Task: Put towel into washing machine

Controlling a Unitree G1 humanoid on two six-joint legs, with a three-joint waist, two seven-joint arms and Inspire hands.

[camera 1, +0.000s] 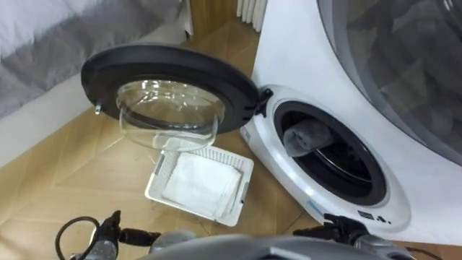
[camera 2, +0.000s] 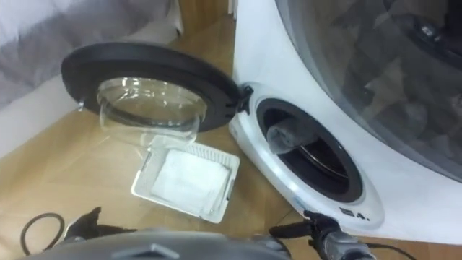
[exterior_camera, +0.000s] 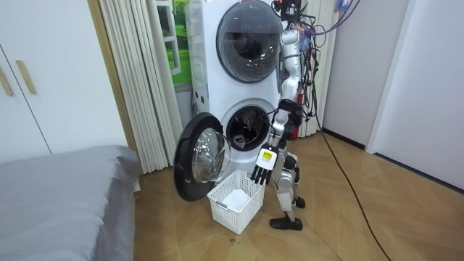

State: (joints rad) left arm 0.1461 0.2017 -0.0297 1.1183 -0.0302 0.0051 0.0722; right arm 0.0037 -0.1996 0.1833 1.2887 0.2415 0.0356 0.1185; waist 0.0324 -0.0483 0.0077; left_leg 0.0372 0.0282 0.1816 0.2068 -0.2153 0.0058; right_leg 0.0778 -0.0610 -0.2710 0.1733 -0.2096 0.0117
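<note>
Black-fingered, the left robot hand hangs open and holds nothing, just in front of the washing machine. One white basket sits on the floor before the machine, below its one open door, and holds one white towel. One grey cloth lump lies in the machine's drum mouth.

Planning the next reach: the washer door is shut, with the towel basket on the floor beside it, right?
No: the left eye view shows the door wide open. The basket with the towel does sit on the floor beside it.
</note>
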